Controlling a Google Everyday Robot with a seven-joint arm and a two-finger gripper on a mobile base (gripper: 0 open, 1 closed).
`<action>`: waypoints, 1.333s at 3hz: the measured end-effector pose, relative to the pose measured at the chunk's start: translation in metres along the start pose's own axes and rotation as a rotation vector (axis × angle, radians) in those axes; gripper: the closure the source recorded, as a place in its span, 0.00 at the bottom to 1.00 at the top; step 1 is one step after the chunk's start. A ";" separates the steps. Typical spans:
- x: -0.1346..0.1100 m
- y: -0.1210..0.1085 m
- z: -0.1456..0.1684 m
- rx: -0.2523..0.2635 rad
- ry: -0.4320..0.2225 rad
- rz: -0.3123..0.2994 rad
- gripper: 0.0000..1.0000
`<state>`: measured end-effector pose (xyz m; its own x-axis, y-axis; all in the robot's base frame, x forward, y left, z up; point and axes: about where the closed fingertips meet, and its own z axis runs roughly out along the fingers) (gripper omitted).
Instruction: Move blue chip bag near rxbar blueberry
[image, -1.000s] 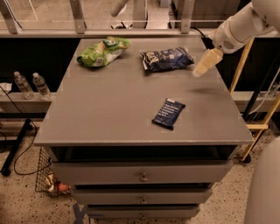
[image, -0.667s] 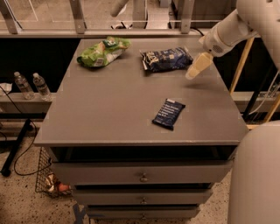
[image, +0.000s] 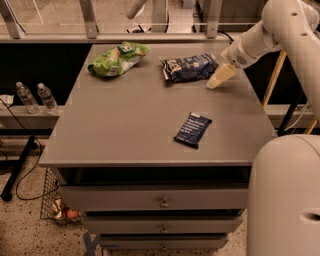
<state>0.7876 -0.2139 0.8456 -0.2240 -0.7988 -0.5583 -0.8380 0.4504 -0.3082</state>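
The blue chip bag (image: 189, 67) lies at the back of the grey table (image: 125, 125), right of middle, puffy and dark navy with white lettering. The rxbar blueberry (image: 193, 129) lies flat nearer the front right, a small dark blue wrapper with pale text. My gripper (image: 219, 78) hangs from the white arm on the right, its pale tip just right of the chip bag's right end, low over the table. It holds nothing that I can see.
A green chip bag (image: 118, 58) lies at the back left of the table. Drawers (image: 162, 202) sit below the front edge. Two water bottles (image: 37, 97) stand on a ledge to the left. My white base (image: 285, 195) fills the lower right.
My gripper has moved left and a little down, closer to the right end of the blue chip bag. The bags and the bar have not moved.
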 end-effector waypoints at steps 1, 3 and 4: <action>-0.005 -0.014 0.002 0.034 -0.031 0.019 0.41; -0.034 -0.025 -0.013 0.084 -0.099 -0.015 0.88; -0.068 -0.022 -0.041 0.128 -0.133 -0.072 1.00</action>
<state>0.8011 -0.1859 0.9218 -0.0909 -0.7749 -0.6255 -0.7774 0.4477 -0.4417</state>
